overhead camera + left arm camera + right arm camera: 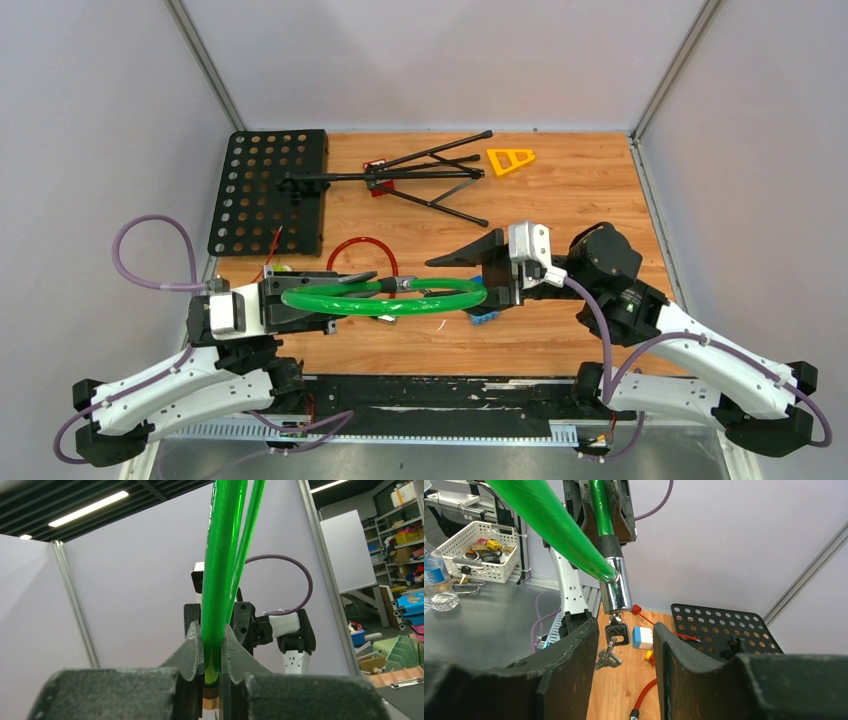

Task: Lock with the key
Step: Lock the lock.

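Right wrist view: green cable lock is clamped in left tool; right tool, jaws apart, should be centred on the key before closing.

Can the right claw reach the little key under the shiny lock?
Probably yes. The right gripper has its jaws open and pointed at the key, which sticks out below the silver lock barrel. The key shows between them. The left gripper holds the green cable up in the air.
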`<action>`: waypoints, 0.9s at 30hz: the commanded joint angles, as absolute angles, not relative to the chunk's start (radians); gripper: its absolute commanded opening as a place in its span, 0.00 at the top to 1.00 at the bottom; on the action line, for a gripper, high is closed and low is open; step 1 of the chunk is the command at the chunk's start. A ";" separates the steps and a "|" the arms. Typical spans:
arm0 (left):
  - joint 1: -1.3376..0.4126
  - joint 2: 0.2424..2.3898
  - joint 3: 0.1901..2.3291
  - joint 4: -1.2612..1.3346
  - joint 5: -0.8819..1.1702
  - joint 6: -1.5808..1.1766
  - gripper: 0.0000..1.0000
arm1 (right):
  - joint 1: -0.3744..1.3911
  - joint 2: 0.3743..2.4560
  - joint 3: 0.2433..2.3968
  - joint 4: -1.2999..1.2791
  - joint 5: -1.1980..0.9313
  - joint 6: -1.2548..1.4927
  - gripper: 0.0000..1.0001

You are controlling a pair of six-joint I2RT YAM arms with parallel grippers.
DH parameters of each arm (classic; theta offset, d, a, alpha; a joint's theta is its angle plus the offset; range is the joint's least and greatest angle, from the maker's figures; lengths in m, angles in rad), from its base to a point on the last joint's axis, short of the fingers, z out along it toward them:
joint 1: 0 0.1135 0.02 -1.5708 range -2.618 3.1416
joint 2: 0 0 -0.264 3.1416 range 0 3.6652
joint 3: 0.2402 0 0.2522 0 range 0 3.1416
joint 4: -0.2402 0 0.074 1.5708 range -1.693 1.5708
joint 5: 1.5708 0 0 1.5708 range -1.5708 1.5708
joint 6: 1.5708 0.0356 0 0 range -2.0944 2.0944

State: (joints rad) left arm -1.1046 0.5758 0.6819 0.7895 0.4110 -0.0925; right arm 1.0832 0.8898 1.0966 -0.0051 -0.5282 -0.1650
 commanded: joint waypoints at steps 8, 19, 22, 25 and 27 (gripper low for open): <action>-1.103 0.565 0.721 0.860 0.396 -0.104 1.00 | 1.078 0.915 1.104 0.032 -0.549 -0.149 0.59; -1.103 0.558 0.719 0.857 0.394 -0.101 1.00 | 1.078 0.929 1.111 0.010 -0.535 -0.158 0.78; -1.103 0.561 0.721 0.857 0.391 -0.100 1.00 | 1.078 0.936 1.117 0.004 -0.526 -0.163 0.85; -1.103 0.563 0.721 0.859 0.382 -0.097 1.00 | 1.078 0.939 1.116 0.003 -0.524 -0.170 0.91; -1.103 0.562 0.720 0.859 0.369 -0.097 1.00 | 1.078 0.939 1.113 0.004 -0.518 -0.179 0.93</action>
